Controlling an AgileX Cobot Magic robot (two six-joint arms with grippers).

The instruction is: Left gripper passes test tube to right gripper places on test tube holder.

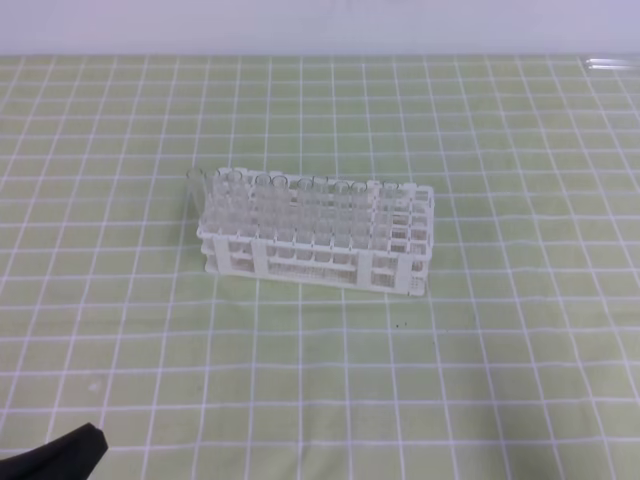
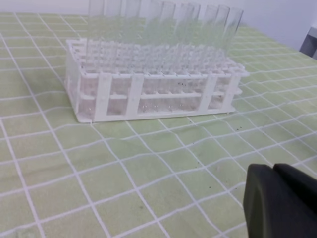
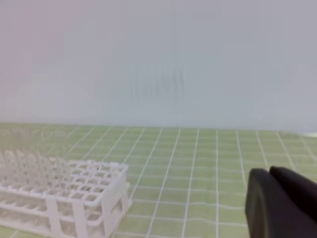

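The white test tube holder (image 1: 318, 262) stands mid-table, also seen in the left wrist view (image 2: 148, 94) and at the lower left of the right wrist view (image 3: 69, 198). Several clear tubes (image 1: 300, 195) stand upright along its near row (image 2: 163, 25); I cannot tell which of them is the test tube. The left gripper (image 1: 92, 438) shows only as a black tip at the bottom left corner, far from the rack, with its fingers (image 2: 274, 171) pressed together on nothing. In its own view the right gripper (image 3: 270, 172) is shut and empty too; the high view does not show it.
A green cloth with a white grid (image 1: 450, 380) covers the table up to a pale wall at the back. A faint glassy streak (image 1: 610, 64) lies at the far right edge; what it is I cannot tell.
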